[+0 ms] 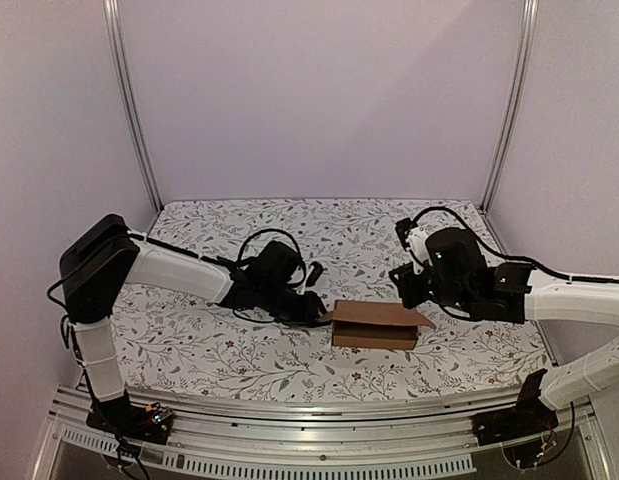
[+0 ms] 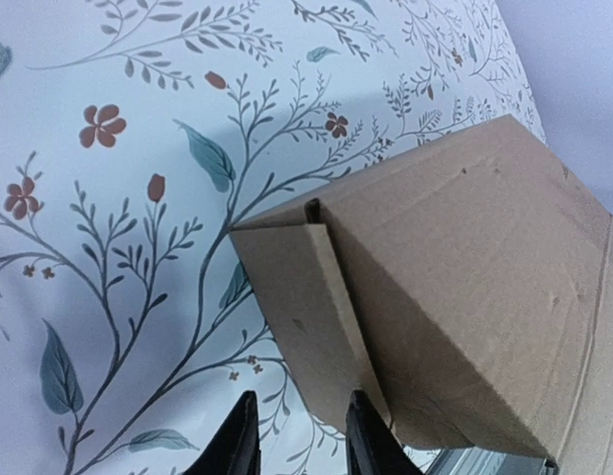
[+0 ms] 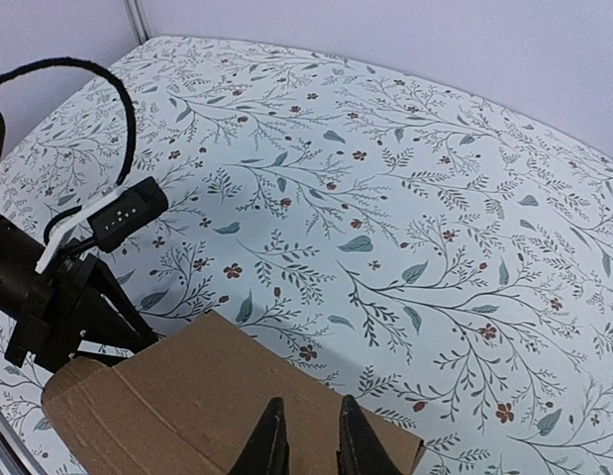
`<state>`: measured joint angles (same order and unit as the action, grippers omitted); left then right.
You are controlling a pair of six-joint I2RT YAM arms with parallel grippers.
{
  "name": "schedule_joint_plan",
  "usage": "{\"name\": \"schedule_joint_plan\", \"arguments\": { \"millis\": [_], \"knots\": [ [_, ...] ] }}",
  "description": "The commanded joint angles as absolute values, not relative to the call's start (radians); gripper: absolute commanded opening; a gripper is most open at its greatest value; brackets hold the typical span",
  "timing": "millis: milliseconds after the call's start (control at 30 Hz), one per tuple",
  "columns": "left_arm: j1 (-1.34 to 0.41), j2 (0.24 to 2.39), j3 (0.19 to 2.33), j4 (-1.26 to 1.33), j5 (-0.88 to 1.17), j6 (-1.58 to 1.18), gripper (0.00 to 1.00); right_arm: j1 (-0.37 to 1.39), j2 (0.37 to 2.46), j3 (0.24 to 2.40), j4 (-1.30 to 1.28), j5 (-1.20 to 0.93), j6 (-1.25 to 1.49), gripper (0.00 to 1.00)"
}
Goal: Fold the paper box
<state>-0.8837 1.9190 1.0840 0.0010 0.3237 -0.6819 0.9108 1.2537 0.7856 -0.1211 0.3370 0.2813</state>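
Left wrist view: the left hand (image 2: 304,440), fingers narrowly parted and gripping nothing, sits against the end flap (image 2: 306,317) of the paper box (image 2: 464,287), which lies nearly closed on the floral desk (image 2: 108,297) between the arms. The right hand (image 3: 311,445), slightly parted and also empty, hangs low over the lid (image 3: 187,396). The step likely goes best if the right pins the lid while the left pushes the flap squarely inward, so the box doesn't skid.

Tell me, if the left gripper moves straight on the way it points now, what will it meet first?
Most likely the paper box: its end flap stands right ahead of the left gripper, very close. One finger seems to touch the flap's edge, though depth is unclear.
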Motion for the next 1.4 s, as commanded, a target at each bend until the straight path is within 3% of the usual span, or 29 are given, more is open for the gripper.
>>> {"name": "schedule_joint_plan", "arguments": {
  "millis": [0,400,667,800,1000,1367],
  "knots": [
    [-0.89,1.949,1.105,-0.046,0.313,-0.666,0.29,0.881,1.106,0.713,-0.277,0.429,0.262,0.17],
    [-0.894,1.918,1.117,-0.089,0.284,-0.649,0.29,0.799,0.86,0.468,-0.368,0.38,0.46,0.18],
    [-0.893,1.893,1.121,-0.081,0.302,-0.654,0.29,0.671,0.869,0.366,-0.234,0.13,0.535,0.15],
    [-0.893,1.885,1.124,-0.08,0.31,-0.654,0.29,0.649,0.898,0.349,-0.166,0.038,0.561,0.19],
    [-0.88,1.865,1.119,-0.096,0.3,-0.642,0.3,0.626,0.931,0.327,-0.083,-0.051,0.595,0.28],
    [-0.888,1.88,1.126,-0.047,0.37,-0.652,0.3,0.612,1.014,0.318,0.005,-0.099,0.628,0.29]
  ]
}}
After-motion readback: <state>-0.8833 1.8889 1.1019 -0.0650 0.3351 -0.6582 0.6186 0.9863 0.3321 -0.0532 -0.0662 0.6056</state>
